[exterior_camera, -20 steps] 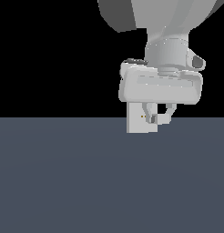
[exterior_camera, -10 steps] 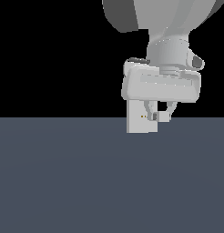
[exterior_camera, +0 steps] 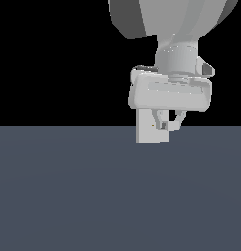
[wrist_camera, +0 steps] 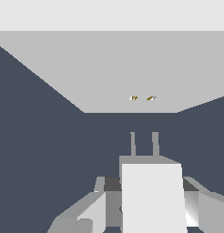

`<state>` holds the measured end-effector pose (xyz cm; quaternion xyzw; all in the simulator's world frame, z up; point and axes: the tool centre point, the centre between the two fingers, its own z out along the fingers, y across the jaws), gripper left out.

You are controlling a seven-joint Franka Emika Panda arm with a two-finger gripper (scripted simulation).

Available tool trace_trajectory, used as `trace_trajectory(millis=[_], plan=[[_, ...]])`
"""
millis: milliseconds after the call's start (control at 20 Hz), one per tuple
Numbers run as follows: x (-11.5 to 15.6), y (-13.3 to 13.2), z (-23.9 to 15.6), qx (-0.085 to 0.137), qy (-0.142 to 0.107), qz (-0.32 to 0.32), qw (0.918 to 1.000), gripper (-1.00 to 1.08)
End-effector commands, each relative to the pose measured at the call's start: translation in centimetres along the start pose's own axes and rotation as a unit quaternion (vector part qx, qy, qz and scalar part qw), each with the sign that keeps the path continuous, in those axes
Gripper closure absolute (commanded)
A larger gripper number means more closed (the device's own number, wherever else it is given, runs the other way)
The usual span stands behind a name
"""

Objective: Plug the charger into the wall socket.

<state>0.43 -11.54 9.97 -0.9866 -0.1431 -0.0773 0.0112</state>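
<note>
While clamped on the small white cube charger (wrist_camera: pixel 152 200), the grey gripper (wrist_camera: pixel 145 205) points its two prongs at the upright white square wall socket (wrist_camera: pixel 109 68), not touching.

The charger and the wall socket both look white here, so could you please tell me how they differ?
The charger is a small block with two prongs, held in the gripper; the wall socket is a much larger flat plate, standing free. The socket has two small orange-brown holes; the charger's face is plain. Both are white and square-edged.
</note>
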Motion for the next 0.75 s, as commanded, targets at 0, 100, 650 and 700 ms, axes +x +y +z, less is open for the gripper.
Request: trace_trajectory(millis=[0,100,650,700], plan=[[0.8,0.0,0.1,0.0,0.0,0.0,1.0,1.08],[1.6,0.0,0.2,0.0,0.0,0.0,1.0,1.08],[3.9,0.0,0.6,0.0,0.0,-0.001,1.0,1.08],[3.9,0.0,0.6,0.0,0.0,-0.001,1.0,1.08]])
